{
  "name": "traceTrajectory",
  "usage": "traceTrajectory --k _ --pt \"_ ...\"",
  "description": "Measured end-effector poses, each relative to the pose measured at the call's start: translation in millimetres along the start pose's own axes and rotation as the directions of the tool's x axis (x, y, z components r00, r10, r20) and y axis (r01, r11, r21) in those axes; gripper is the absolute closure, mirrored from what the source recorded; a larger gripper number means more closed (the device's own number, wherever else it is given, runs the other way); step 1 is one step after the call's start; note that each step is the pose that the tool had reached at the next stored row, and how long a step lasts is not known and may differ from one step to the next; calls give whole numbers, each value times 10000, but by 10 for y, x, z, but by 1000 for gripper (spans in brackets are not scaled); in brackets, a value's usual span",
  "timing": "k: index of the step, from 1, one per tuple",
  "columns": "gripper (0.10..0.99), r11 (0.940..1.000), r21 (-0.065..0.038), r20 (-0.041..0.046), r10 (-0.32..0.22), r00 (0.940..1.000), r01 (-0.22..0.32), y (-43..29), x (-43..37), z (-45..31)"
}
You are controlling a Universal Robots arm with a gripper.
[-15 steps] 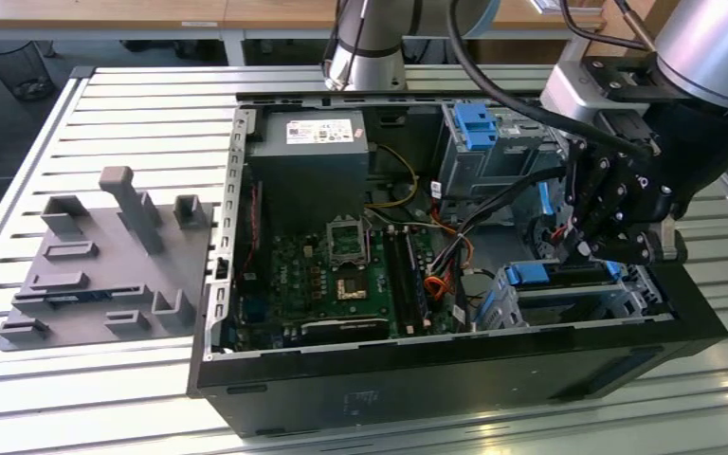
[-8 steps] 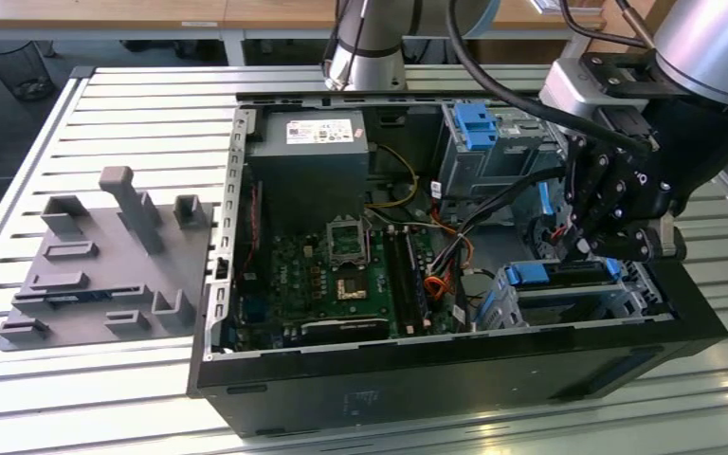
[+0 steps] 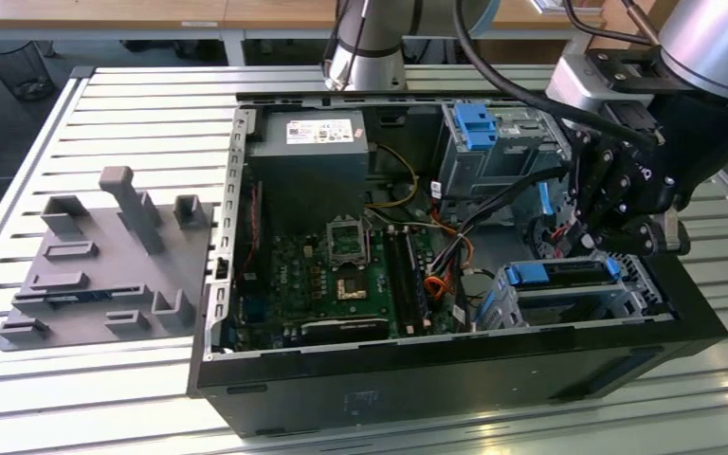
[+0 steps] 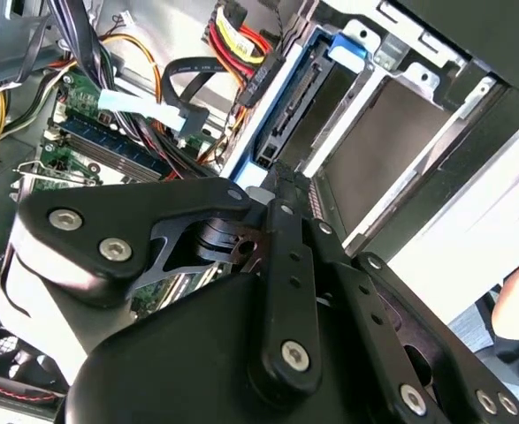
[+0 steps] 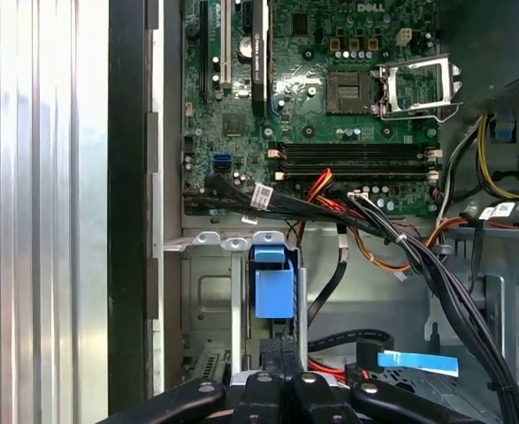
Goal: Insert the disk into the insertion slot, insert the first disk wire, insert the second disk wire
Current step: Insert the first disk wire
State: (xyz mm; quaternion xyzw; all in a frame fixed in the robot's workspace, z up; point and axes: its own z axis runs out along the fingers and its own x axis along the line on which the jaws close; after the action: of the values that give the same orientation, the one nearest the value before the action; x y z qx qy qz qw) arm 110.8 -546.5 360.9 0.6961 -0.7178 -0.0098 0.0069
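Slatted pale metal surface (image 3: 124, 104) carried an open black computer case (image 3: 402, 389). Inside it, the silver-grey disk in its bright blue carrier frame (image 3: 564, 273) sat in the low perforated sheet-metal insertion slot (image 3: 639, 282). The black pincer (image 3: 602, 248) hung just above the disk's end, jaws drawn close together; whether they gripped anything I could not tell.

A green board (image 5: 330, 106) lies inside the black case (image 5: 126, 221). Black wires (image 5: 418, 256) and orange wires (image 5: 323, 184) run over it. The blue end of the disk (image 5: 272, 283) sits in the silver slot (image 5: 208, 300), just beside the black tool (image 5: 278, 355). The ribbed counter (image 5: 38, 221) lies outside the case.
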Motion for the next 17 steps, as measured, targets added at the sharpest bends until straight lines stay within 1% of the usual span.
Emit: traceTrajectory --k 12,17 --pt "980 10000 0 -1 -1 10000 1 -121 -23 -3" --pt "980 10000 0 1 0 10000 0 -125 -32 -35"
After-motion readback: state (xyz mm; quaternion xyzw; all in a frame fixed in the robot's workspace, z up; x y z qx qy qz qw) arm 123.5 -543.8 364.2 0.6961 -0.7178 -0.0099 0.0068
